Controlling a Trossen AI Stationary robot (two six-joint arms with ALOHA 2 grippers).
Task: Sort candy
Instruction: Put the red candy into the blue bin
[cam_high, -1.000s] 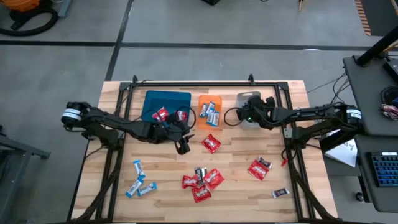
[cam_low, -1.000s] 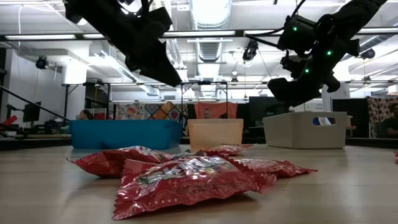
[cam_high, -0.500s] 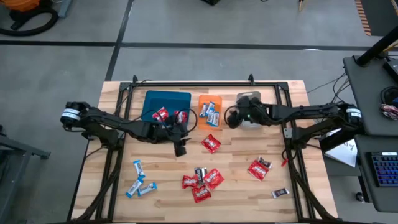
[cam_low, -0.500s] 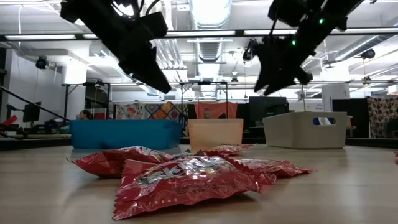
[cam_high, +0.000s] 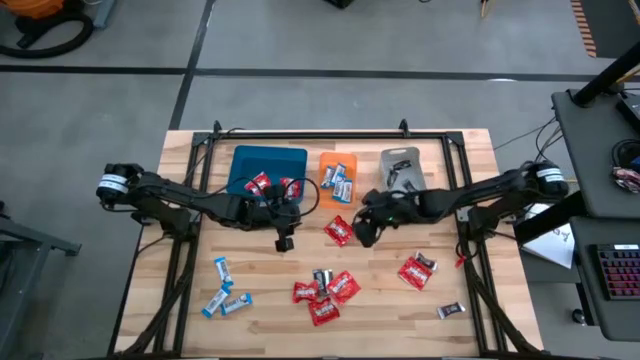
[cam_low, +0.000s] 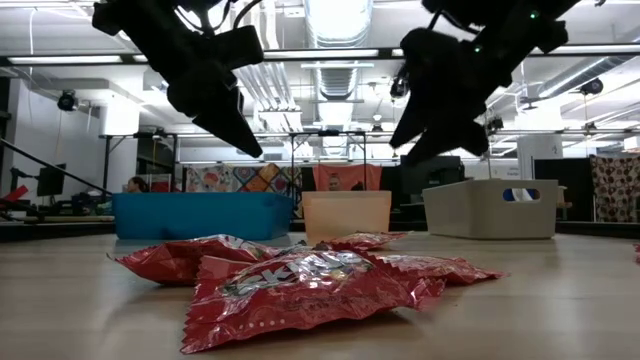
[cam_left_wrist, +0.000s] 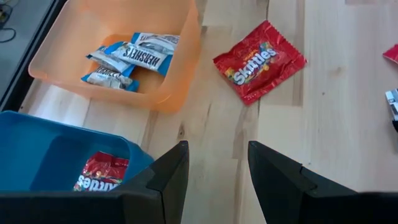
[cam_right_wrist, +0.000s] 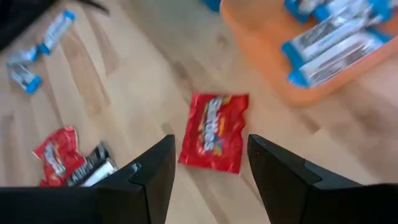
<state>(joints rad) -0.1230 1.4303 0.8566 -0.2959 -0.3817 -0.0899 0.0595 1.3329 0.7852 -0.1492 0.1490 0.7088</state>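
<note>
Fingers spread and empty on the right gripper (cam_high: 366, 234), which hovers just beside a red candy packet (cam_high: 339, 230) lying on the table (cam_high: 480, 150); its arm stretches in low from the right. Left gripper (cam_high: 284, 240), also parted and empty, hangs near the blue tray (cam_high: 268, 160).

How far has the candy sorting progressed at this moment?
Partly done: red packs lie in the blue tray, blue-and-white bars in the orange tray. In hand: nothing; the right end effector hangs open by a loose red pack. Left: the scattered candy on the table.
</note>
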